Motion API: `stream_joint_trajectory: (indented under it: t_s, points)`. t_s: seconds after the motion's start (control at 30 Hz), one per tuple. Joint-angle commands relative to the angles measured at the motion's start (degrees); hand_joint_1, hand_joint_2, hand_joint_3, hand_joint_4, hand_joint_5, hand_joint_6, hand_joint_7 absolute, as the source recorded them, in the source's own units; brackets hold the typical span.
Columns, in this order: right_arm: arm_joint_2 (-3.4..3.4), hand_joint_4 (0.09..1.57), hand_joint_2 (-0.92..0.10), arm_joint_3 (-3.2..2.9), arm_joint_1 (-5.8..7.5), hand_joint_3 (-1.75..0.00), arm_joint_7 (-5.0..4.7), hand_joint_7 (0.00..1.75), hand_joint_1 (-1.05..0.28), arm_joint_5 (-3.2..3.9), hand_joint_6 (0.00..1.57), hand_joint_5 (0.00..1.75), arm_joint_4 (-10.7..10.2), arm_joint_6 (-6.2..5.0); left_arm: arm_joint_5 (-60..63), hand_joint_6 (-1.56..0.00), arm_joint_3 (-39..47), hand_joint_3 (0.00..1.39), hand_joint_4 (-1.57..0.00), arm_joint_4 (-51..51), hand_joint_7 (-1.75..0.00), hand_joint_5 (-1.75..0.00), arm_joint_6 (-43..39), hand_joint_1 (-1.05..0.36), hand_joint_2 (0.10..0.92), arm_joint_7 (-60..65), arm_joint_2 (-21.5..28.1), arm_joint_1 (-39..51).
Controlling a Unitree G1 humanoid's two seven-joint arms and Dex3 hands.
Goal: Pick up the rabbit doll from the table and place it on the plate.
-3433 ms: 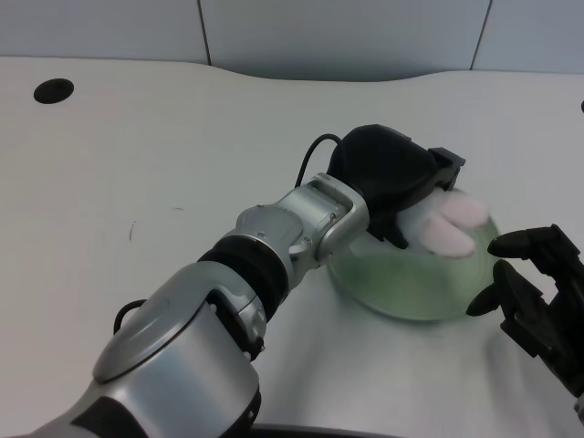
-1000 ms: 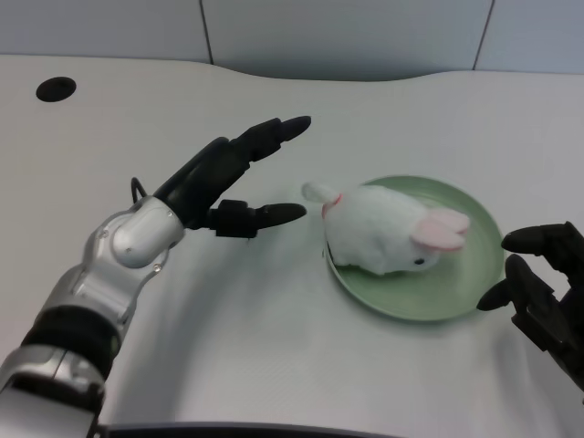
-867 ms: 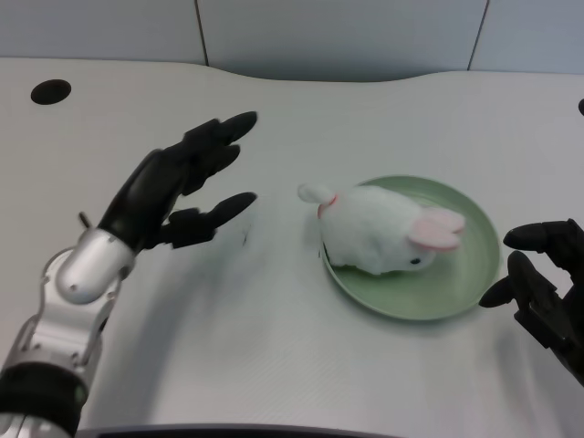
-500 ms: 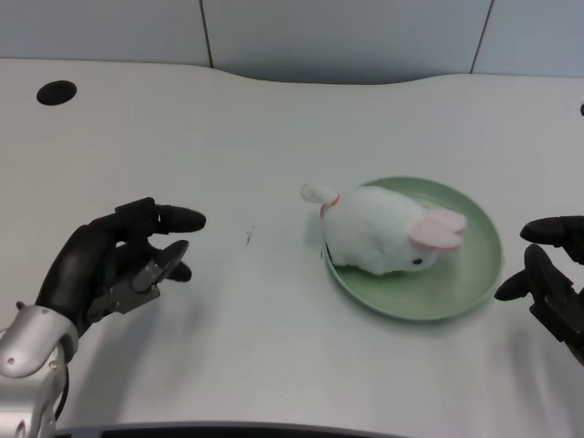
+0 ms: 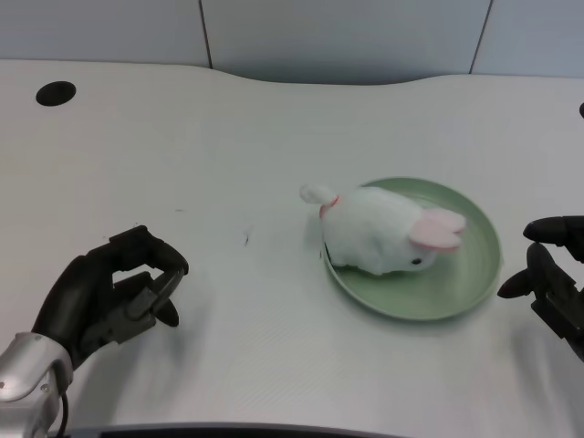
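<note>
White plush rabbit doll with pink ears (image 5: 383,233): lies on round green plate (image 5: 474,283), tail over left rim | left hand (image 5: 105,297): low over white table (image 5: 274,119), fingers curled in, holding nothing

The rabbit doll (image 5: 383,230) is a small white plush with pink-lined ears and a dark eye, lying on its belly on the plate (image 5: 476,283), head toward the plate's middle. Its round white tail and rump overhang the plate's left rim, above the desk (image 5: 274,119). The plate is round, shallow and pale green, resting flat on the desk.
</note>
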Motion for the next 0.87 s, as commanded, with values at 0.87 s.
stream_joint_trajectory:
  t_s: [0.87]
  points:
    - [-2.12, 0.39, -0.92, -1.51, -6.70, -0.63, -0.14, 1.58, -0.22, -1.82, 0.15, 1.75, 9.9, -4.00, -0.9, -0.46, 1.8, 0.50, -0.70, 14.9, -1.75, -1.75, 1.4, -0.43, 0.921, -8.2, 1.1, -7.7]
